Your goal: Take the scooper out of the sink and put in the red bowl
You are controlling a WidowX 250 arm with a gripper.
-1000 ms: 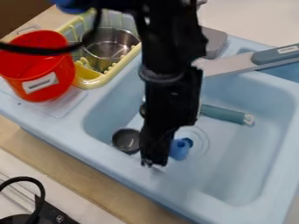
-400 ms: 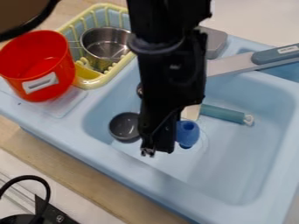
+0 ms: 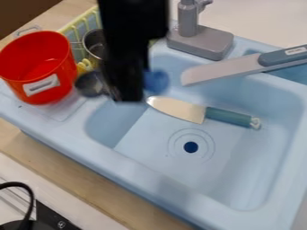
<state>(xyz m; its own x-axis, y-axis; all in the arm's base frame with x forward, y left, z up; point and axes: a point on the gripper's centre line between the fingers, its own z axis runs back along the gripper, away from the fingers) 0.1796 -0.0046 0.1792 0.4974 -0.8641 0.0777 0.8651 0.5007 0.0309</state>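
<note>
Camera view: blurred tool [image 3: 127,99] seemingly pinching the scooper [image 3: 157,81] crosswise, grey cup [image 3: 90,84] towards the red bowl [image 3: 60,67]

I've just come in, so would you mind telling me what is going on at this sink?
The robot's gripper is holding the scooper up over the sink, beside the red bowl, with the scoop's cup on the bowl's side. It is not in the bowl yet. A teal-handled toy knife lies in the sink.
</note>
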